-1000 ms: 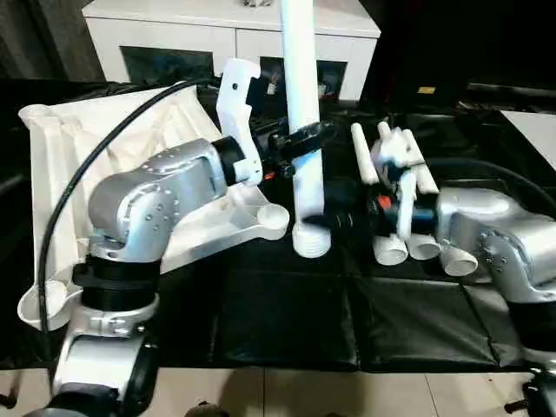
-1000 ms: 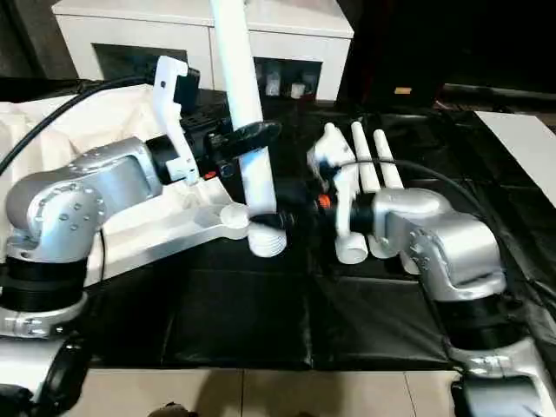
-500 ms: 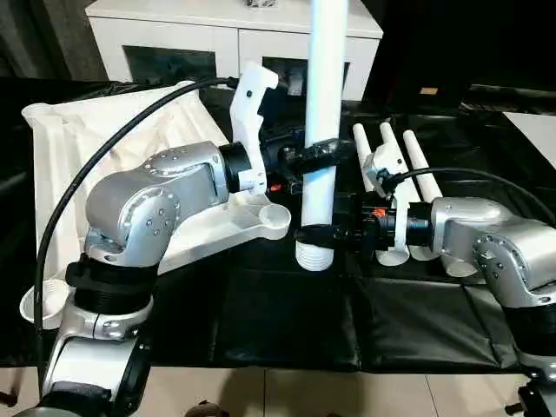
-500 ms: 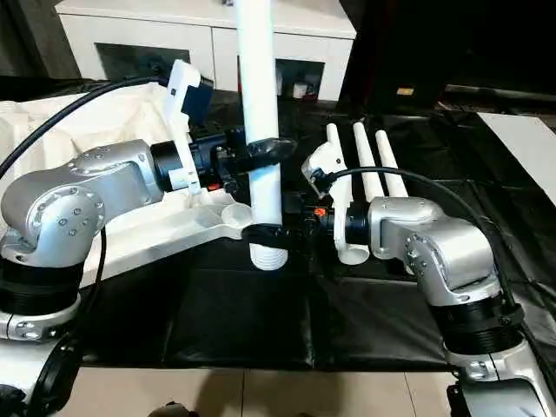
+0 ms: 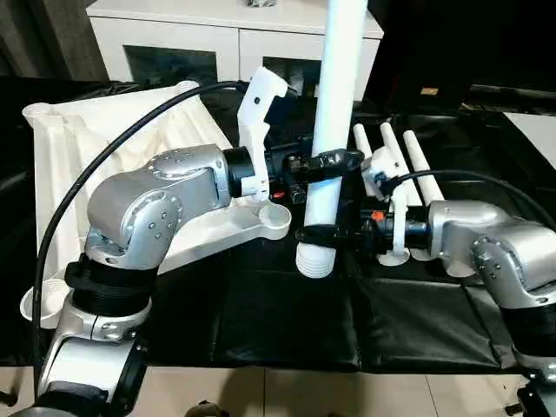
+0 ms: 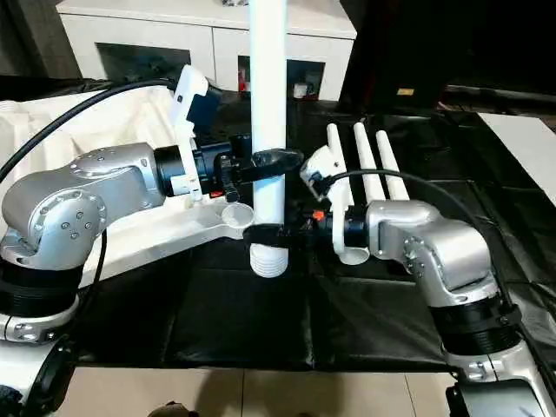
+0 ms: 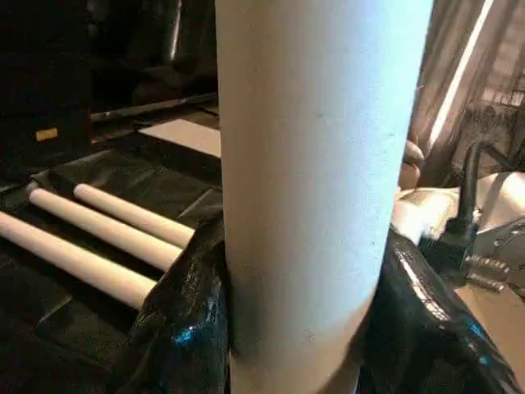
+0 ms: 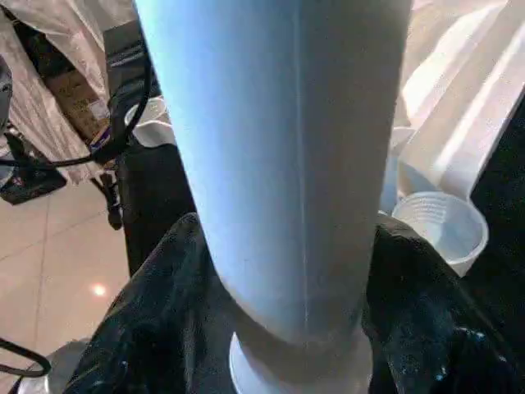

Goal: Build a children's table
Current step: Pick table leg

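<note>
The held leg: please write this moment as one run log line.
left gripper: shut on leg, mid-shaft | right gripper: around the leg above threaded end | leg: near upright | tabletop: on black mat

tabletop (image 5: 104,156) left | upright leg (image 5: 330,130) centre | three legs (image 5: 408,165) right, lying

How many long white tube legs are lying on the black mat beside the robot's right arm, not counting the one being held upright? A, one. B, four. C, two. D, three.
D: three long white tapered tube legs lie side by side on the black mat.
</note>
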